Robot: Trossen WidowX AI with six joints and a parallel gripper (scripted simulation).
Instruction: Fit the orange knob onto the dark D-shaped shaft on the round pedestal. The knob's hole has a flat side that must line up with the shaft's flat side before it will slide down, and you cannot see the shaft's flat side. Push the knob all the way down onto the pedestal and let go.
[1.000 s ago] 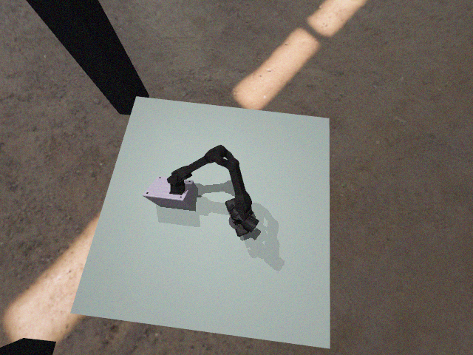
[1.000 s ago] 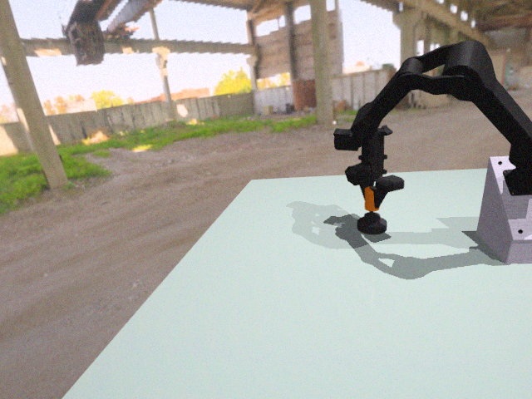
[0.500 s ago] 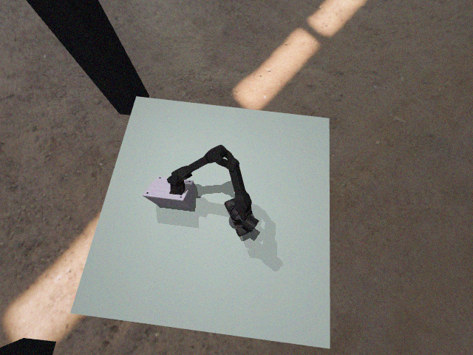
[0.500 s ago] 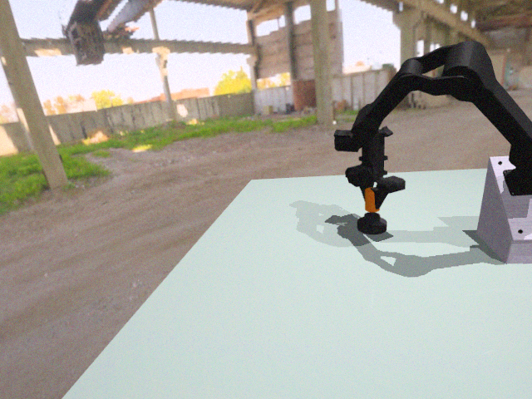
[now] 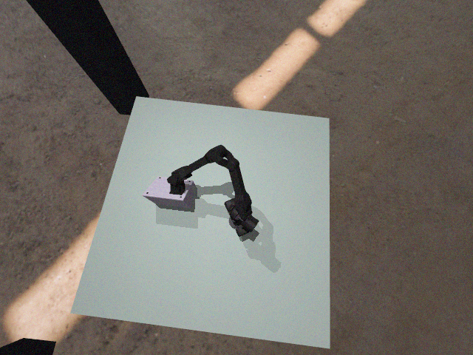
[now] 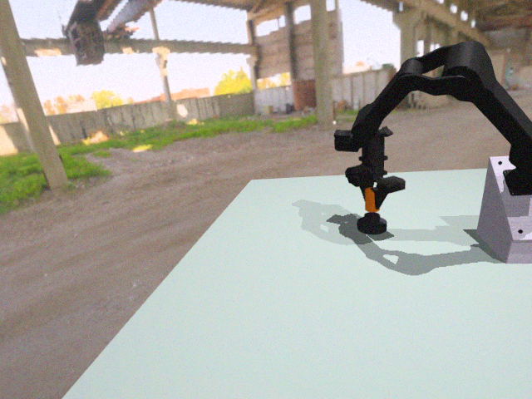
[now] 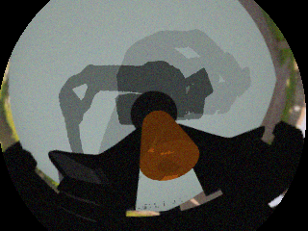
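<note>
The orange knob is upright between the fingers of my gripper, which is shut on it. The dark round pedestal stands on the table right below the knob. In the exterior view a dark stub, the shaft, shows between the knob's lower end and the pedestal's wide base. The knob's lower end is at or just over the shaft's top; whether they touch I cannot tell. The knob is not down on the base. The shaft's flat side and the knob's hole are hidden. In the top view the gripper covers the knob.
The arm rises from a pale lilac mounting block and arches over to the pedestal. The pale green table carries the block and the pedestal. Shadows of the arm and gripper fall around the pedestal.
</note>
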